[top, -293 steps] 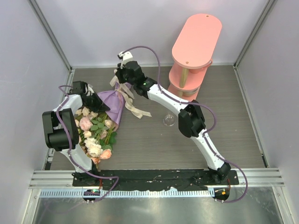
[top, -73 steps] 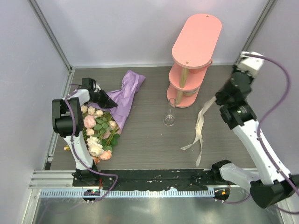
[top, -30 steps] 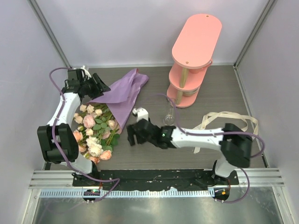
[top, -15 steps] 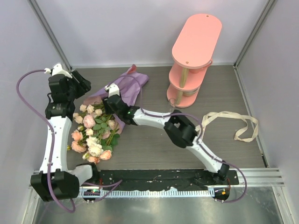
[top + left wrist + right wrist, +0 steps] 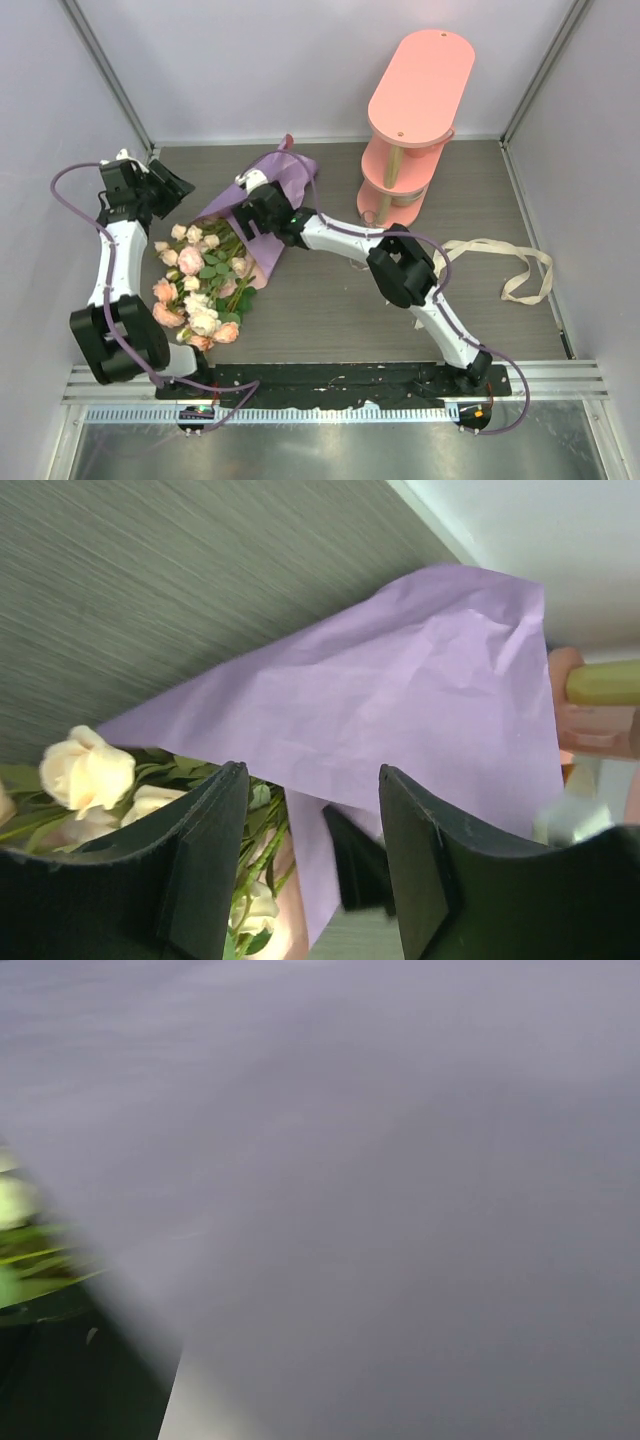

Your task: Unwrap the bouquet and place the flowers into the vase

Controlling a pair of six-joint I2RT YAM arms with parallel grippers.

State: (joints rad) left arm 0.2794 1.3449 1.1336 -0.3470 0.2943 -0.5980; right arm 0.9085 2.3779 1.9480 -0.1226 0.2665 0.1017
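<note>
The flowers (image 5: 200,280) lie at the table's left, pink, peach and cream roses on leafy stems, their stem ends still on the opened purple paper (image 5: 275,185). The cream ribbon (image 5: 500,262) lies loose at the right, off the bouquet. My left gripper (image 5: 170,187) hovers at the far left corner, open and empty, aimed at the paper (image 5: 400,690) and cream roses (image 5: 88,770). My right gripper (image 5: 250,220) presses into the paper's middle; blurred purple paper (image 5: 380,1180) fills its wrist view and its fingers do not show. The vase is hidden behind the right arm.
A pink tiered shelf (image 5: 415,110) stands at the back right. Grey walls and metal frame posts close in the left, back and right sides. The right arm (image 5: 400,265) stretches across the table's middle.
The right arm has come down onto the purple paper. The left arm has drawn back towards the far left corner. The paper has bunched up a little.
</note>
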